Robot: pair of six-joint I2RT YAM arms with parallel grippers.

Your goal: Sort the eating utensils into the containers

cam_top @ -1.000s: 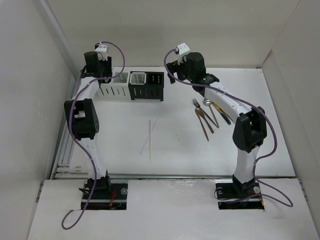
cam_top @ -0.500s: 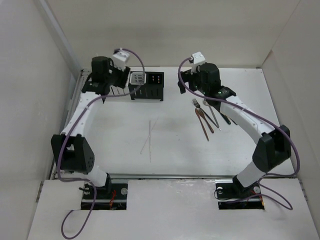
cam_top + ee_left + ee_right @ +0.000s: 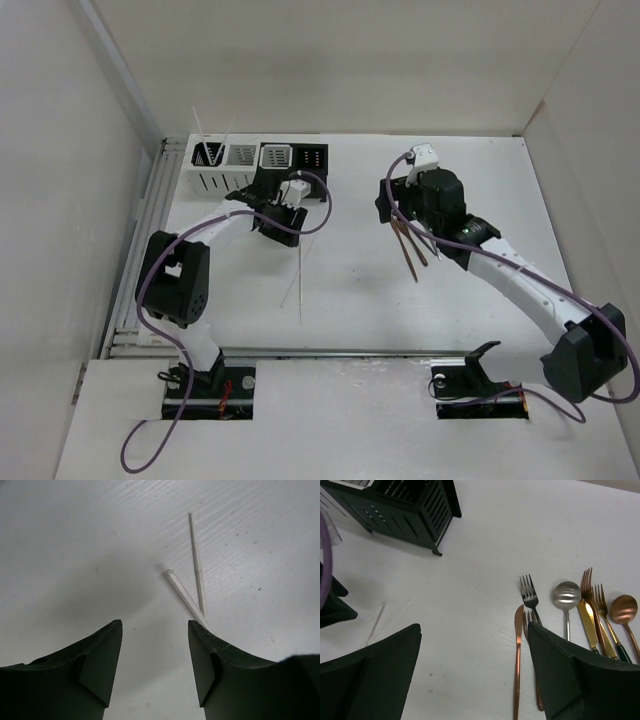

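Note:
Two thin white chopsticks [image 3: 300, 285] lie crossed on the table; in the left wrist view they [image 3: 196, 565] lie just beyond my right fingertip. My left gripper [image 3: 283, 230] [image 3: 155, 625] is open and empty, low over their far ends. Two more chopsticks [image 3: 205, 135] stand in the far-left white caddy [image 3: 208, 178]. The utensil pile [image 3: 410, 255] lies under my right gripper [image 3: 398, 222] [image 3: 475, 627], open and empty. It holds a copper knife [image 3: 518, 650], silver fork [image 3: 530, 592], silver spoon [image 3: 566, 596], copper fork [image 3: 587, 582], gold knife [image 3: 586, 617] and copper spoon [image 3: 623, 609].
The second white caddy [image 3: 243, 160] and the black pair [image 3: 305, 160] stand in a row at the back, partly hidden by my left arm. The black caddy [image 3: 405, 505] shows at the top left of the right wrist view. White walls enclose the table.
Both arms have swung from the back of the table toward the middle. My left gripper left the caddies and came down over the chopsticks; my right gripper moved level over the utensil pile.

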